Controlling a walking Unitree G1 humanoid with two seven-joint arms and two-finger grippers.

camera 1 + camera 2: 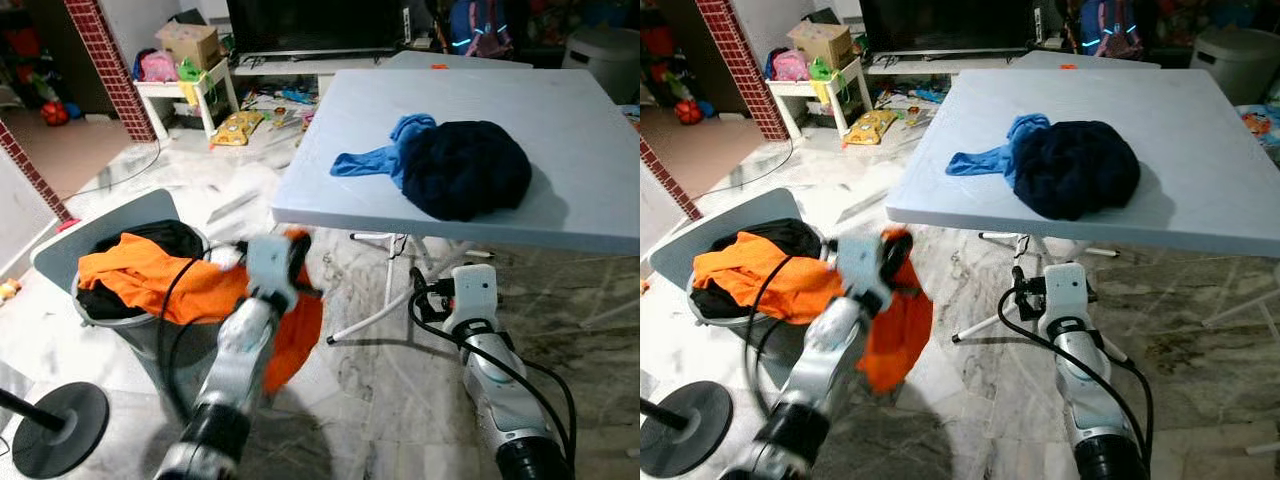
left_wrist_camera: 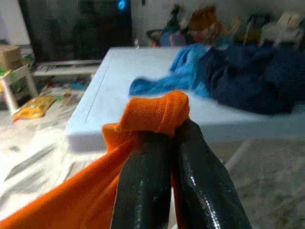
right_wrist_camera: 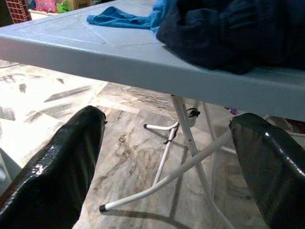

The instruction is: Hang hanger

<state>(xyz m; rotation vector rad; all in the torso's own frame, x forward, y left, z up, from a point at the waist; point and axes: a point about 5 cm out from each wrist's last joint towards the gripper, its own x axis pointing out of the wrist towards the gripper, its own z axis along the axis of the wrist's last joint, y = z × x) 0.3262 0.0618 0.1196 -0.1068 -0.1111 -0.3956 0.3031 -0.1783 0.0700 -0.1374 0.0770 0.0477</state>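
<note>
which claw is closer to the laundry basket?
Left. Left claw grips the orange garment beside the laundry basket; right claw hangs open below the table.

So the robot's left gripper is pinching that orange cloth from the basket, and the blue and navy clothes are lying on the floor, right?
Not quite. The left gripper is shut on the orange cloth trailing from the basket, but the blue and navy clothes lie on the table, not the floor, as the left eye view shows.
</note>
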